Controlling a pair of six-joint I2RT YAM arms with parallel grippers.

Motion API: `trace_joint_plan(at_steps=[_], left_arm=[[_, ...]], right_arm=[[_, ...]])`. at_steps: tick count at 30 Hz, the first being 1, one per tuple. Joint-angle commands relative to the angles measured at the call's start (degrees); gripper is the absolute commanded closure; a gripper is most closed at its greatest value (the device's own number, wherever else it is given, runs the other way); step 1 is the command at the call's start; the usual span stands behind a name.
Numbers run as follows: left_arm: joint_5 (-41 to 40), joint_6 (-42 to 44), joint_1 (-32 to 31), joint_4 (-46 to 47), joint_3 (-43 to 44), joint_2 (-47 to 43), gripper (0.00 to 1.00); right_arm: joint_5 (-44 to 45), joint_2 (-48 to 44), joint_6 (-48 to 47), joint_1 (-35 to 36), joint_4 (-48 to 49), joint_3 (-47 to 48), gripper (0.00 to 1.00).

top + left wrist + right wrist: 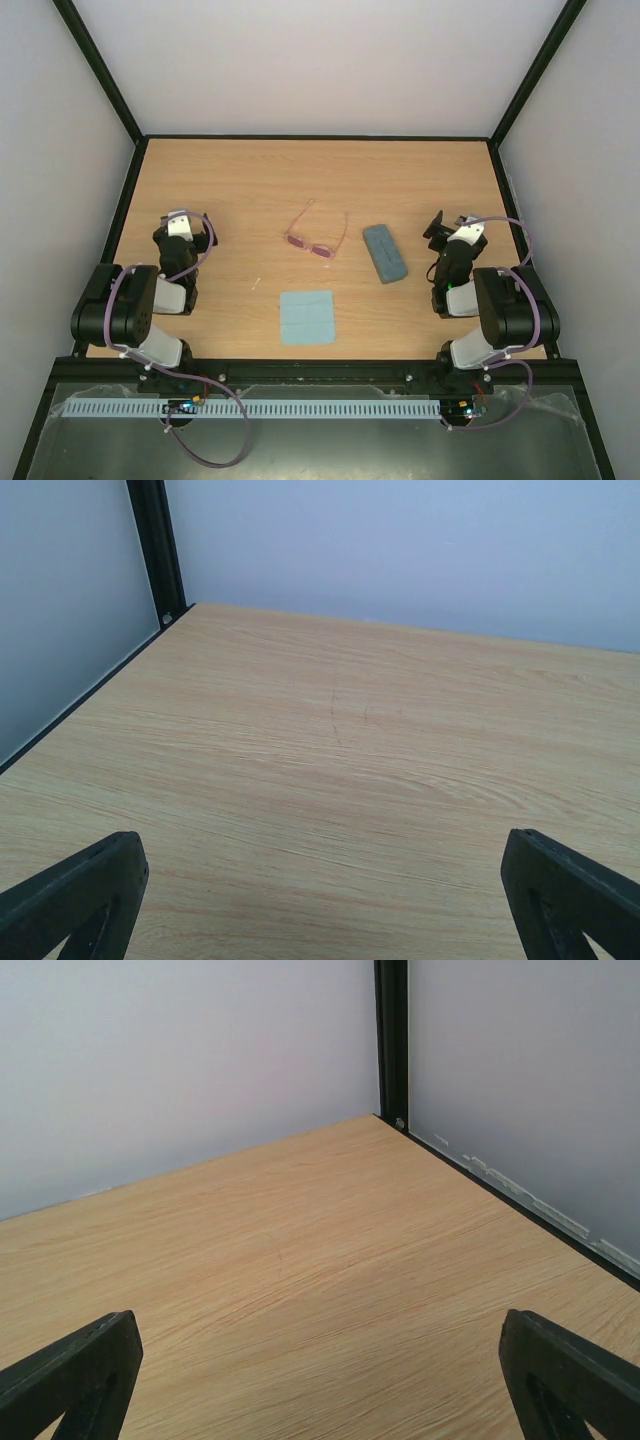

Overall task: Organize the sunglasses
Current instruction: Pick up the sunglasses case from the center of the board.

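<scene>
At the near edge the two arms sit folded back over their bases. The left gripper (190,228) is at about 9 o'clock from the middle of the wooden table (240,180), and the right gripper (442,230) is at about 3 o'clock. Each wrist view shows its own claw released: the left gripper (322,845) and the right gripper (318,1322) both have their dark fingers (90,890) spread to the corners of the frame, with only bare wood between them. A light blue square cloth (306,316) lies flat at 6 o'clock, between the two arms and apart from both. Just beyond it, near the centre of the table, lie the sunglasses (318,240). Their pink lenses face the near side and their thin arms are unfolded, pointing toward 12 o'clock. They touch nothing but the table. The blue-grey oblong case (384,252) lies near them at their 3 o'clock, closed as far as the overhead view shows and slightly angled. Pale walls (320,60) with black frame posts stand at the back.
</scene>
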Motion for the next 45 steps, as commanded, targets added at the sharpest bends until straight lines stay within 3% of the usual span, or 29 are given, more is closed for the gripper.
trace_joint_plan(at_steps=[1, 19, 23, 28, 33, 39, 45], left_arm=[[0.63, 0.56, -0.23, 3.03, 0.86, 0.12, 0.0], [1.11, 0.74, -0.23, 3.41, 0.62, -0.36, 0.01], [1.62, 2.26, -1.22, -5.55, 3.4, -5.83, 0.0], [0.57, 2.21, -5.13, -24.4, 11.27, -17.91, 0.0], [2.51, -6.09, -8.18, -44.17, 24.45, -27.08, 0.01], [9.34, -19.11, -9.9, -67.38, 43.63, -30.34, 0.0], [19.4, -25.47, -9.75, -78.38, 52.93, -35.82, 0.0]], right_arm=[[0.43, 0.29, -0.57, 0.31, 0.62, 0.82, 0.01], [0.49, 0.21, -0.52, 0.31, 0.57, 0.78, 0.01], [3.12, -1.75, 0.58, 0.29, 0.0, 0.92, 0.01], [5.2, -17.34, 5.29, 0.31, -32.98, 12.03, 0.01], [-0.49, -27.78, 16.97, 0.31, -61.41, 27.49, 0.01], [-14.57, -39.21, 23.04, 0.25, -76.15, 39.35, 0.01], [-22.33, -45.19, 32.68, 0.25, -87.05, 45.81, 0.01]])
